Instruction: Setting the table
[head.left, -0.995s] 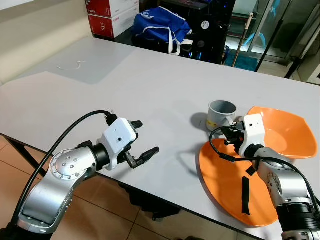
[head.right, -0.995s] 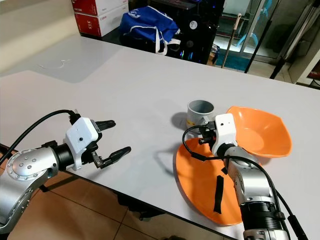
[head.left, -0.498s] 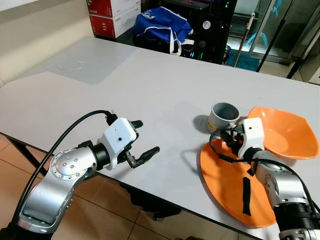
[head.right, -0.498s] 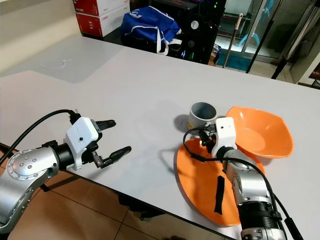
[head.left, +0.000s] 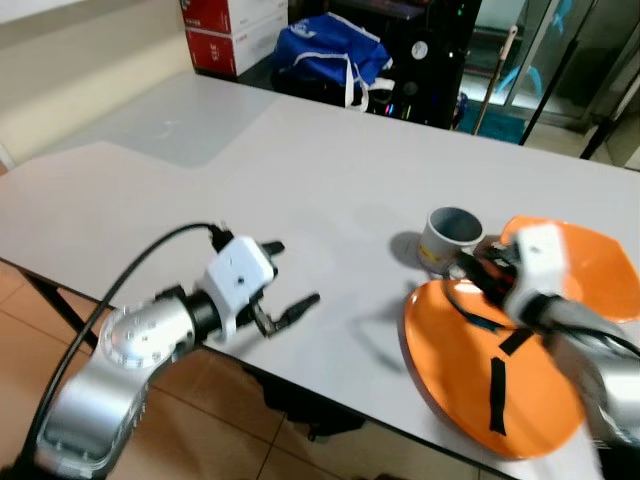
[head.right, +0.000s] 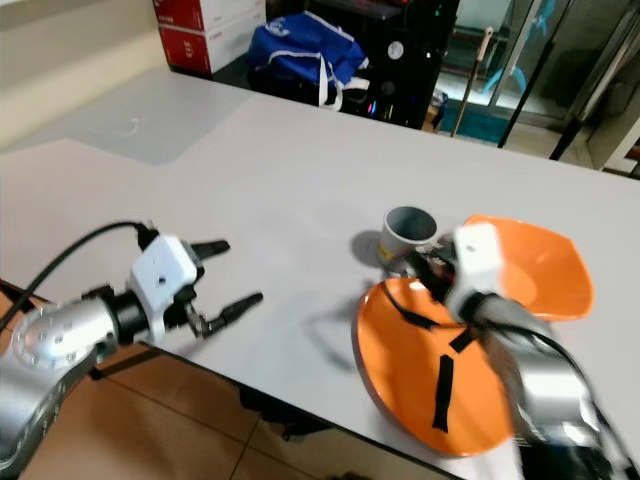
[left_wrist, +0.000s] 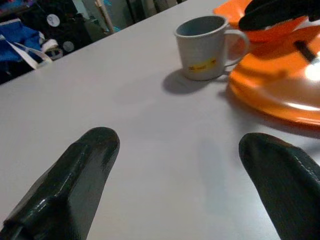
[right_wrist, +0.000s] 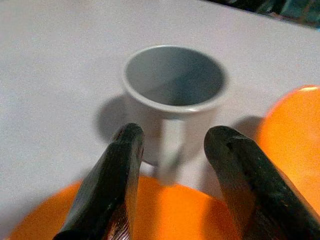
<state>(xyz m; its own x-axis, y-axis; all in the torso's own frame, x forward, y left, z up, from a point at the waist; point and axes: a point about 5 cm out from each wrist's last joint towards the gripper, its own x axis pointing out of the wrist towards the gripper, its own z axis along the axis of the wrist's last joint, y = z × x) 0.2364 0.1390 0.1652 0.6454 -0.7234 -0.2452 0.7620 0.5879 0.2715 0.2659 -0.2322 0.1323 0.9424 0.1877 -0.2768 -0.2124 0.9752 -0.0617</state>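
Observation:
A grey mug (head.left: 448, 235) stands upright on the white table (head.left: 300, 170), its handle turned toward me. Just in front of it lies a flat orange plate (head.left: 470, 370), and an orange bowl (head.right: 550, 275) sits to its right. My right gripper (right_wrist: 175, 135) hovers over the plate's far rim. It is open, with one black finger on each side of the mug's handle (right_wrist: 170, 142) and a gap to both. My left gripper (head.left: 293, 272) is open and holds nothing, low over the table's near edge, well left of the mug (left_wrist: 205, 47).
A blue bag (head.left: 330, 50) and red-and-white boxes (head.left: 225, 30) stand beyond the table's far edge, beside dark equipment. Bare tabletop stretches left of the mug. Tiled floor shows under the near edge (head.left: 330, 400).
My right gripper has moved up and a little to the right at the mug, and its fingers now straddle the handle. The camera has shifted a little and the picture is blurred. The left arm has stayed put.

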